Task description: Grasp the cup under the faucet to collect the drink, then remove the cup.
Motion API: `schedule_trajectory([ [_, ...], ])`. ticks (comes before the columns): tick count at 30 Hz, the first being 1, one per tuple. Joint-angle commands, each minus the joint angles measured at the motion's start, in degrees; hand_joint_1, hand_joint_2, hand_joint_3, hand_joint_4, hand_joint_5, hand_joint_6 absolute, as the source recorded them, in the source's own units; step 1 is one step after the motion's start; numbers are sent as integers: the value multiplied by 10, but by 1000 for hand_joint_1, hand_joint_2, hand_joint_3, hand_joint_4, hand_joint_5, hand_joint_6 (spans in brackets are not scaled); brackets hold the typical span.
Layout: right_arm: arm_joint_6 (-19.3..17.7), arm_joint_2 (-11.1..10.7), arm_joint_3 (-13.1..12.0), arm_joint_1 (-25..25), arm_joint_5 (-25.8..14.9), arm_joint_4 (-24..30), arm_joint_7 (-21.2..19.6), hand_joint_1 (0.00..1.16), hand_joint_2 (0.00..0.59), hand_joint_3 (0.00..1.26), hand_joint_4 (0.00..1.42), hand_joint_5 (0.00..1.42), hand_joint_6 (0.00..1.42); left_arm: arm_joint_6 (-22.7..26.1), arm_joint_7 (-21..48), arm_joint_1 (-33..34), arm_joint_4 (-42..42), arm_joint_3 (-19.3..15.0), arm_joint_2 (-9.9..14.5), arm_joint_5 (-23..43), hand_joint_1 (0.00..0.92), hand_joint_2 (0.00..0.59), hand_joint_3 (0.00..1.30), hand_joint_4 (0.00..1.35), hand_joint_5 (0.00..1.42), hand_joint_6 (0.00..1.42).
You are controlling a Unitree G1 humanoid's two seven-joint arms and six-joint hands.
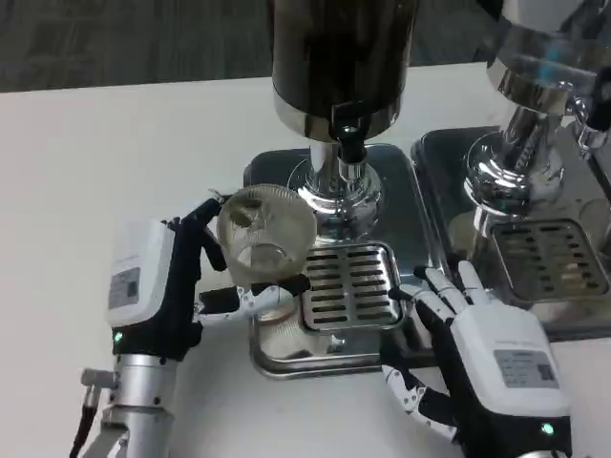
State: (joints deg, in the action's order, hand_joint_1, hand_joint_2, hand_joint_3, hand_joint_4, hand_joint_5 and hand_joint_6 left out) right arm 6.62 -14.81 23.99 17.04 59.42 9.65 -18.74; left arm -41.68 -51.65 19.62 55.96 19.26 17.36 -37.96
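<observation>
Clear cup (264, 236) in left hand (167, 286), mouth tilted camera-ward.

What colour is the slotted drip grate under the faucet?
Shiny silver metal slotted drip grate with dark slots, seen best in the head view.

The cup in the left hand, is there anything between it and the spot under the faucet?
Nothing visible blocks the way. The left hand holds the cup tilted at the left edge of the drip tray, and the faucet sits up and to its right with open space below it. The right hand rests off to the right.
</observation>
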Motion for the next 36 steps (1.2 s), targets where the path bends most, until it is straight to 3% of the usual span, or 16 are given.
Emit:
schedule_trajectory([
  [1, 3, 2, -3, 0, 3, 2, -9, 500, 453, 304, 129, 15, 198, -7, 59, 40, 25, -3, -24, 28, 787, 10, 586, 799, 979, 1222],
  [15, 17, 21, -1, 5, 20, 8, -19, 500, 453, 304, 129, 15, 198, 12, 115, 125, 103, 15, -67, 17, 768, 13, 608, 827, 995, 1236],
  [28, 25, 26, -1, 8, 28, 10, -25, 500, 453, 301, 129, 15, 199, 36, 135, 154, 135, 48, -89, 10, 758, 11, 623, 816, 979, 1214],
  [32, 28, 29, 0, 8, 29, 9, -26, 500, 453, 302, 129, 15, 199, 32, 146, 152, 141, 50, -84, 13, 752, 9, 610, 800, 967, 1213],
  [36, 30, 31, -2, 8, 26, 9, -29, 499, 451, 303, 129, 15, 200, 31, 126, 146, 138, 56, -77, 5, 708, 0, 593, 745, 866, 975],
])
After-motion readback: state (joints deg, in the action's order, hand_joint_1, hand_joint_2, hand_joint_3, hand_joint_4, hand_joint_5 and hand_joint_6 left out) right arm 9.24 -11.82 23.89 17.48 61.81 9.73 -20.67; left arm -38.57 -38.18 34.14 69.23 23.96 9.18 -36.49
